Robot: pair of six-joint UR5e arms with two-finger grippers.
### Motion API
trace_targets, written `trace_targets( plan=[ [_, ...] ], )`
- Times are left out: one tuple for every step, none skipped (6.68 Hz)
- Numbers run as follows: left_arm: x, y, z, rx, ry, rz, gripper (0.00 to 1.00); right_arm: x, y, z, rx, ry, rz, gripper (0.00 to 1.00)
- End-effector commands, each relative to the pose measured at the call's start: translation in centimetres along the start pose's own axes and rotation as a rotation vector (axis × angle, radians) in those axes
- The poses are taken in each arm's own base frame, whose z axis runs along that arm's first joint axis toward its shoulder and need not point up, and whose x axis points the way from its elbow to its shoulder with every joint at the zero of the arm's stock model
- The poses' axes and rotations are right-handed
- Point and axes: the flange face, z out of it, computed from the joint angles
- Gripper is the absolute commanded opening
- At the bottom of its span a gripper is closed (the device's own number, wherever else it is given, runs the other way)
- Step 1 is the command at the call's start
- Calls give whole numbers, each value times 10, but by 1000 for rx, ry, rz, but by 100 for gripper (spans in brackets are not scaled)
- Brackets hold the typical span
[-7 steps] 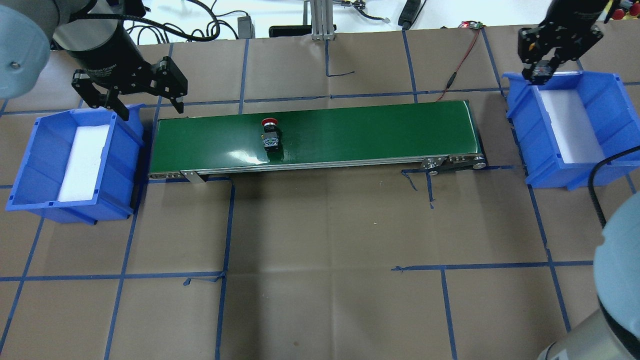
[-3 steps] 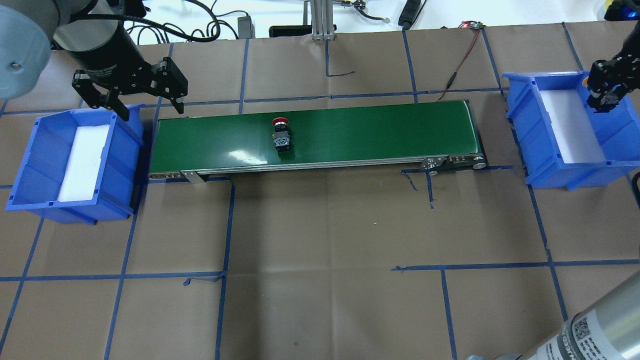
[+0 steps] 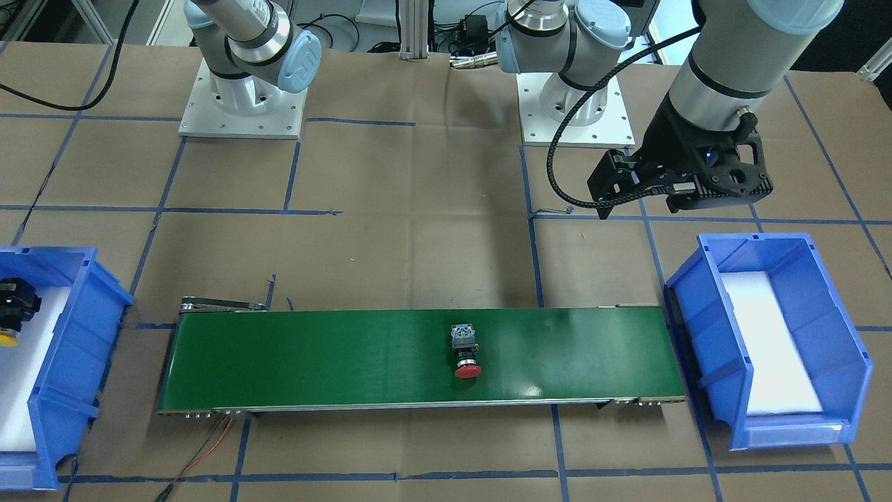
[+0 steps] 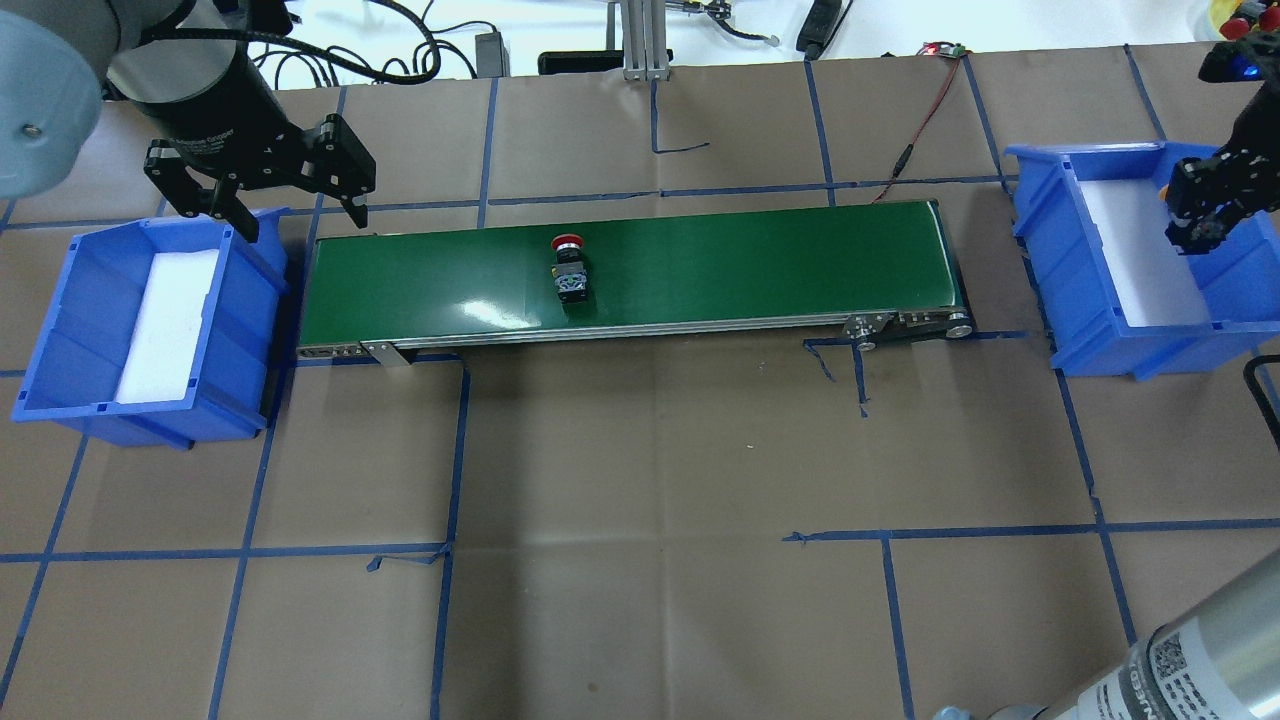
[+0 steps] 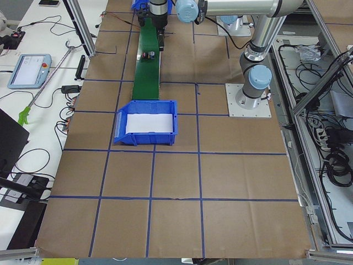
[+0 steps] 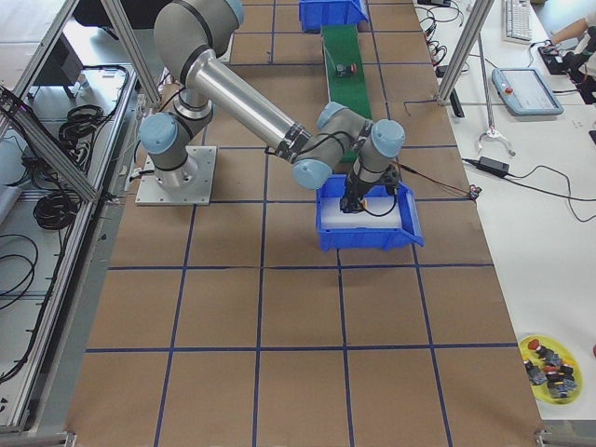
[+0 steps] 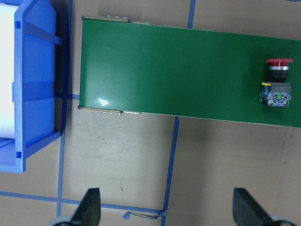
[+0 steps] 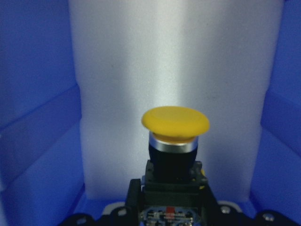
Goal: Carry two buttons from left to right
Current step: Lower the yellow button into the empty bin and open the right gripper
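The red-capped button (image 4: pixel 569 268) lies on its side on the green conveyor belt (image 4: pixel 750 260), left of the middle; it also shows in the front view (image 3: pixel 465 352) and the left wrist view (image 7: pixel 276 82). My left gripper (image 4: pixel 300 220) is open and empty, hovering near the belt's left end. My right gripper (image 4: pixel 1200 215) is shut on the yellow-capped button (image 8: pixel 175 141) and holds it inside the right blue bin (image 4: pixel 1100 290), above its white foam liner.
The left bin holds only white foam (image 4: pixel 165 325). A red wire (image 4: pixel 920 120) runs from the belt's far right corner to the table's back edge. A yellow dish of spare parts (image 6: pixel 549 358) sits on the white side table beyond the right bin.
The red button has ridden the belt to the right. My right gripper has carried the yellow button from the right bin's far left corner across and down into the bin. The left arm is still.
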Motion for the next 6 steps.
trace_targets(
  plan=[
    [0, 0, 0, 1, 0, 1, 100, 4, 3, 35, -13, -5, 6, 4],
    [0, 1, -1, 1, 0, 1, 100, 2, 4, 48, -36, -17, 4, 5],
    [0, 0, 0, 1, 0, 1, 100, 0, 6, 58, -53, -27, 5, 5],
    [0, 0, 0, 1, 0, 1, 100, -1, 7, 60, -58, -31, 3, 10],
    [0, 0, 0, 1, 0, 1, 100, -2, 6, 57, -43, -43, 7, 66],
    [0, 0, 0, 1, 0, 1, 100, -1, 6, 54, -37, -39, 9, 80]
  ],
)
